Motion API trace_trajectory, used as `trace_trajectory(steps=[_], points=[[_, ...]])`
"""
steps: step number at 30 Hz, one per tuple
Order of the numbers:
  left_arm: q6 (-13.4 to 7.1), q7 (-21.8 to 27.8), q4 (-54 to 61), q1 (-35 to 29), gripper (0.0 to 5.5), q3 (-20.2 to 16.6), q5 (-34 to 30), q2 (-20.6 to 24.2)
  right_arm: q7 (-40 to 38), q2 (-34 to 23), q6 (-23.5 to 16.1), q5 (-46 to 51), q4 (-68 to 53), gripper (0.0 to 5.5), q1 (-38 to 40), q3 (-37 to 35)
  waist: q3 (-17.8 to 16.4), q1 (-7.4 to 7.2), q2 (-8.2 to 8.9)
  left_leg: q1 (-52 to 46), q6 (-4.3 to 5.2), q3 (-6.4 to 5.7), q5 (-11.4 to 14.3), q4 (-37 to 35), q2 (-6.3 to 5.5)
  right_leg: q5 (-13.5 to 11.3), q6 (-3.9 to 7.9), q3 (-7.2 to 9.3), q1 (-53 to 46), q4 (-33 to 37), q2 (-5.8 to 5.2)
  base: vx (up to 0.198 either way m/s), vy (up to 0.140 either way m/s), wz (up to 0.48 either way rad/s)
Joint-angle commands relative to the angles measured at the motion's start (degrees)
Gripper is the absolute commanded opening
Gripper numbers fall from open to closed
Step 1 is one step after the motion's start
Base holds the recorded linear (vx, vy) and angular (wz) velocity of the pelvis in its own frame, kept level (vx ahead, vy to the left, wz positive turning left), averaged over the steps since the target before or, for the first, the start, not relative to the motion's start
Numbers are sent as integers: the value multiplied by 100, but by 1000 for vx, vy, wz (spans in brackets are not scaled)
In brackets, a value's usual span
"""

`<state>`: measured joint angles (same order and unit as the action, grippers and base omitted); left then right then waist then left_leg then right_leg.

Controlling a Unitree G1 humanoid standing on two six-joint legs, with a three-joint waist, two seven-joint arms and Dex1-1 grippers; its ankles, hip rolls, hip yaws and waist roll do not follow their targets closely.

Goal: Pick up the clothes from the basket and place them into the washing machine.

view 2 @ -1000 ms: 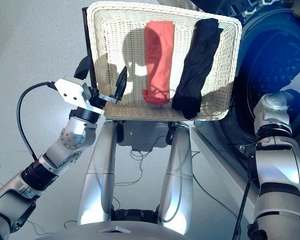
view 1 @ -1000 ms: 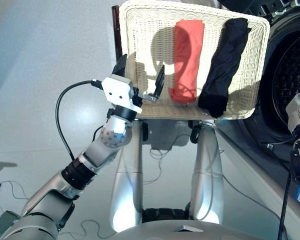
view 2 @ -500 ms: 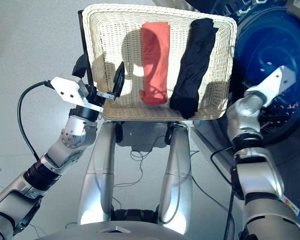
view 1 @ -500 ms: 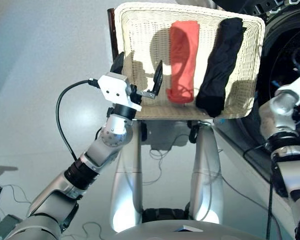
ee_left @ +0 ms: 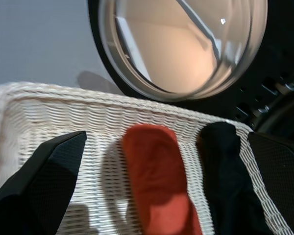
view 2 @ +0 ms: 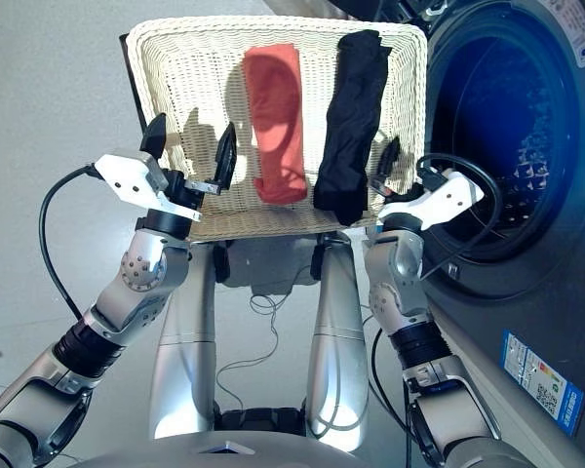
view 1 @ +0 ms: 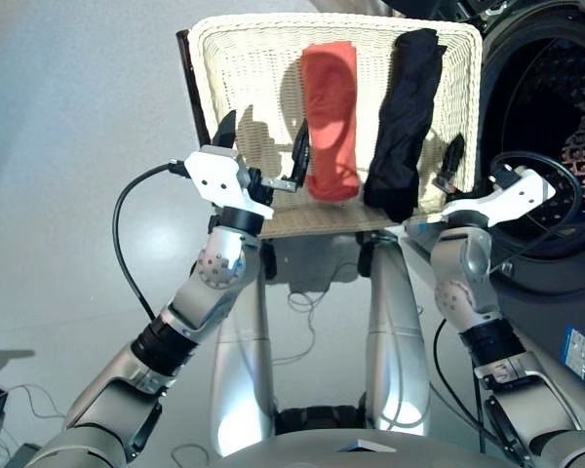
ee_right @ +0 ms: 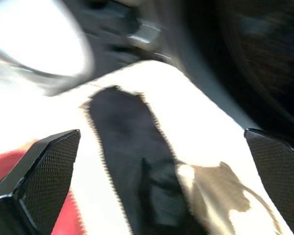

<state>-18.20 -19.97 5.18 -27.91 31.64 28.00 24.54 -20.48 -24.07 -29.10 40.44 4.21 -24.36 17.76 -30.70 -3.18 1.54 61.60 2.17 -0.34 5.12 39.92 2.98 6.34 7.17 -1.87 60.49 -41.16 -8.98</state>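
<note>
Basket (view 1: 249,58) holds an orange-red roll (view 1: 329,117) and a black roll (view 1: 402,117), side by side.
Both pincers gape empty; the right gripper (view 1: 473,175) has swung from the washing machine (view 1: 556,146) to the basket's corner, while the left gripper (view 1: 263,146) stays put.

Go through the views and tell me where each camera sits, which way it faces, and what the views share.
Head pair: on the head, facing down and forward at the basket, the washing machine and both arms.
Left wrist: looks between its fingers at the red roll, black roll and the door glass.
Right wrist: looks between its fingers at the black roll.
Shared: basket and both rolls.
</note>
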Motion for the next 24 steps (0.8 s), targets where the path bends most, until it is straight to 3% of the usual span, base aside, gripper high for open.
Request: trace_trajectory(steps=[1,7,13,15,18,21,22,24], points=[[-209,225,76,-360,550,404,-270,-96,-75,-313,-253,-754,-658,550,-185,-207,91,36,77,-381,88,291,-44,-402,77,-317,-176,20,-56,392,141,0,0,0],[-127,174,-808,-982,550,890,-614,-650,-448,-400,-177,-1433,-1150,550,-657,-207,91,-54,200,-371,84,273,-52,-394,102,-328,-155,27,-56,374,147,0,0,0],[27,-54,-1957,-1350,550,1077,-854,-1154,-558,-635,24,-1992,-1453,550,-1104,53,91,-122,313,-342,99,287,-63,-377,146,-342,-143,-8,-7,384,178,0,0,0],[81,-116,-2393,-1464,550,1072,-789,-1356,-572,-684,95,-2113,-1482,550,-1276,198,91,-147,342,-315,104,292,-75,-375,159,-348,-141,-19,21,381,189,0,0,0],[196,-196,-3256,-1616,550,1053,-95,-1880,-510,-560,180,-2041,-1442,550,-1460,500,91,-173,349,-236,112,285,-95,-332,159,-360,-144,-37,88,346,195,0,0,0],[277,-279,-3747,-1773,550,999,118,-2065,-433,-453,287,-1976,-1355,550,-1635,838,91,-186,333,-171,121,269,-113,-315,160,-363,-154,-31,142,331,191,31,-8,-26],[309,-369,-3982,-1679,550,956,246,-2184,-409,-386,332,-1977,-1331,550,-1615,1002,91,-181,331,-324,154,243,104,-217,181,-144,-141,-23,-15,215,195,95,-24,-59],[343,-460,-4267,-1778,550,871,456,-2348,-404,-267,365,-1923,-1275,550,-1703,1155,91,-191,334,-297,160,244,95,-211,181,-142,-151,-21,14,198,205,48,-9,-24]])
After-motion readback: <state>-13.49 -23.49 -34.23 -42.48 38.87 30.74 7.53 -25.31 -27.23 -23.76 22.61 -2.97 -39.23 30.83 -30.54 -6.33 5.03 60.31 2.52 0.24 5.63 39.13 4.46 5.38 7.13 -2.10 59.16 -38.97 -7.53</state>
